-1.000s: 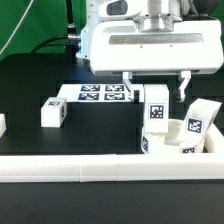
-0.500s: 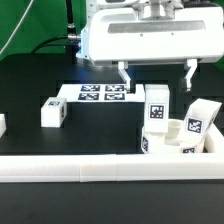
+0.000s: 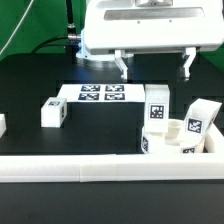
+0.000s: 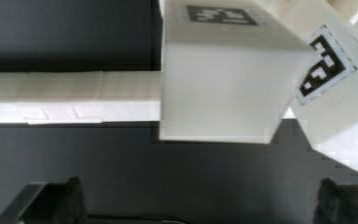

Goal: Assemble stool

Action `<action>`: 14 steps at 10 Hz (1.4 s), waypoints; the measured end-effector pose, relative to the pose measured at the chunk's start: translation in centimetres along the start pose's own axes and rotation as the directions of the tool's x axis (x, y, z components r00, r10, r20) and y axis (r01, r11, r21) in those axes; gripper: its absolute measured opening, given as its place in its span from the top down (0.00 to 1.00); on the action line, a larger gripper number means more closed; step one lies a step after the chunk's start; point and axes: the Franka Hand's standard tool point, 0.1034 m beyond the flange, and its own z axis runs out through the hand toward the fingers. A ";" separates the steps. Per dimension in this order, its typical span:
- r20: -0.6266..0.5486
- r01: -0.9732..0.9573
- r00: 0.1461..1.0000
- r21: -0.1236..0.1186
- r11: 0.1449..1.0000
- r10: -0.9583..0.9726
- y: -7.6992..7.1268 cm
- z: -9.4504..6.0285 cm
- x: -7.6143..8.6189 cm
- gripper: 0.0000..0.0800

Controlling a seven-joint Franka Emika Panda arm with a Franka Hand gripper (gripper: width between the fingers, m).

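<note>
Exterior view: my fingers (image 3: 121, 67) hang wide apart, empty, above the upright leg block (image 3: 157, 108) standing in the seat disc (image 3: 160, 145); second leg (image 3: 197, 119) leans beside it, third leg (image 3: 52, 112) sits well apart on tabletop (image 3: 30, 90). Risk: a loosely socketed leg tips if I clip it

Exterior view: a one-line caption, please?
Open gripper above an upright leg standing on the seat disc; second leg leans beside it, third leg lies apart.

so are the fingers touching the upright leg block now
Apart. The exterior view shows the fingers spread wide and above the upright leg block, a clear gap on each side.
</note>
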 end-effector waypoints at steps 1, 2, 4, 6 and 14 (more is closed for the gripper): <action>0.002 0.000 1.000 0.000 1.000 0.000 0.0 0.1 -0.1 0.19; 0.020 0.000 1.000 0.001 1.000 0.000 0.0 0.5 -0.4 0.19; 0.161 -0.002 0.987 0.027 1.000 -0.003 -0.3 1.1 -0.8 0.19; 0.263 -0.004 0.965 0.039 0.999 -0.006 -0.1 1.8 -1.6 0.19; 0.406 -0.019 0.914 0.032 0.999 0.004 0.7 2.5 -1.4 0.19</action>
